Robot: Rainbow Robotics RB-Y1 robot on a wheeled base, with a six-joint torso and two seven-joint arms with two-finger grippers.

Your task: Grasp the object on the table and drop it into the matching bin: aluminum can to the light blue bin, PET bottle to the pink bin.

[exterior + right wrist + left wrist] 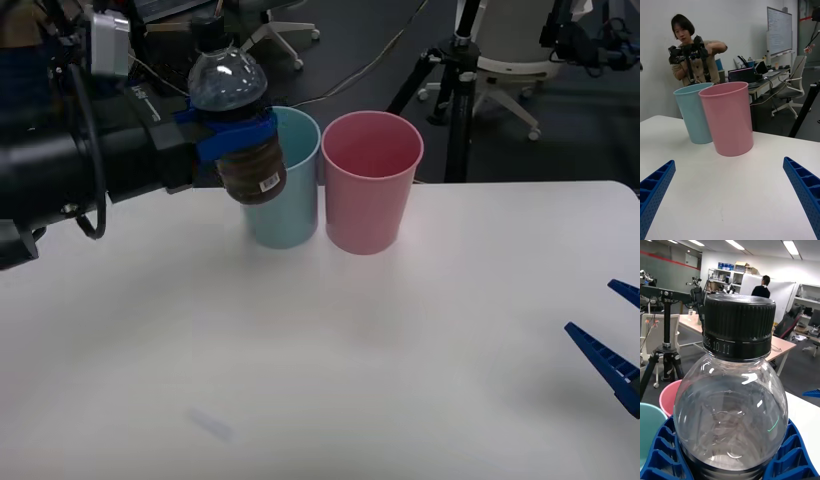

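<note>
Gripping the PET bottle (238, 110) around its middle, the left pincer (237, 138) is holding it upright in the air, off the worktop (400, 350), in front of the near rim of the light blue bin (290, 205). The bottle's black cap (739, 324) is pointing up and its dark lower part is hanging below the blue fingers (662, 453). The pink bin (370, 185) is standing just beside the light blue one, both near the worktop's far edge. The right pincer (730, 191) is hovering low by the right edge, its fingers spread wide and holding nothing.
</note>
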